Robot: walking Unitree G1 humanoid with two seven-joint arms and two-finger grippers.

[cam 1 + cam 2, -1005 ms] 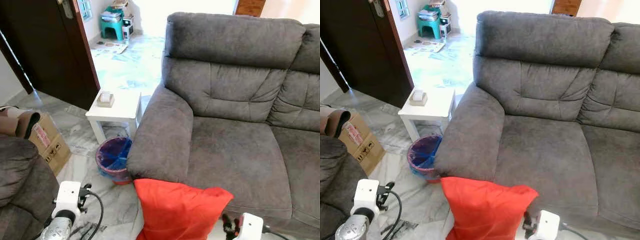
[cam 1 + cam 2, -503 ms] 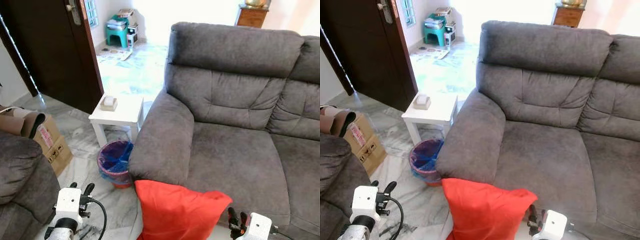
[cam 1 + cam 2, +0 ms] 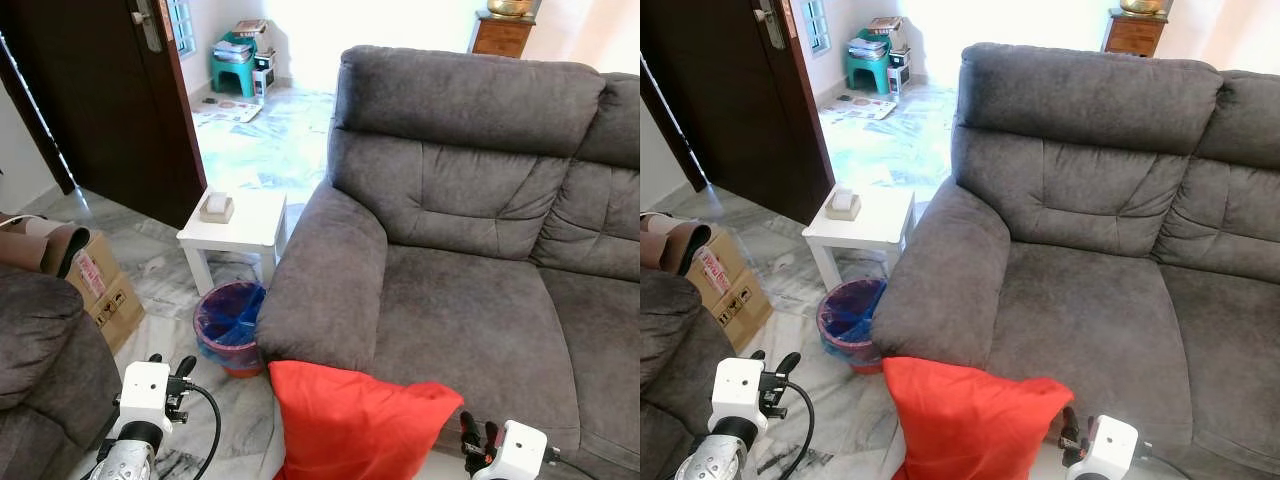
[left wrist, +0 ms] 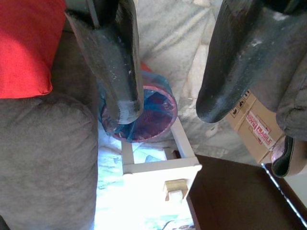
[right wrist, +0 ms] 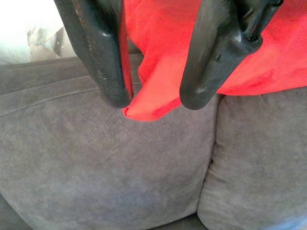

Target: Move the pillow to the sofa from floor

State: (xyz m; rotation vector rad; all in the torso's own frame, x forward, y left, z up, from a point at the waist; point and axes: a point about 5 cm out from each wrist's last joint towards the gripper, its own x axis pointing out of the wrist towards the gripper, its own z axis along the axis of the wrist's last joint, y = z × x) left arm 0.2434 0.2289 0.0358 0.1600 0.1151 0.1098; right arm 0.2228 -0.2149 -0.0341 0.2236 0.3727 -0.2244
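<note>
where red pillow (image 3: 355, 425) leans on sofa (image 3: 470, 300) | left claw (image 4: 165, 103) released | right claw (image 5: 153, 98) released

One pillow (image 3: 352, 424), one sofa (image 3: 470, 240) — perhaps two end effectors.

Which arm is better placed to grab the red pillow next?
Right, probably. The right claw is open with the red pillow corner just beyond its fingers, right at the sofa front. The left claw, also open, points at the bin and the white side table.
</note>
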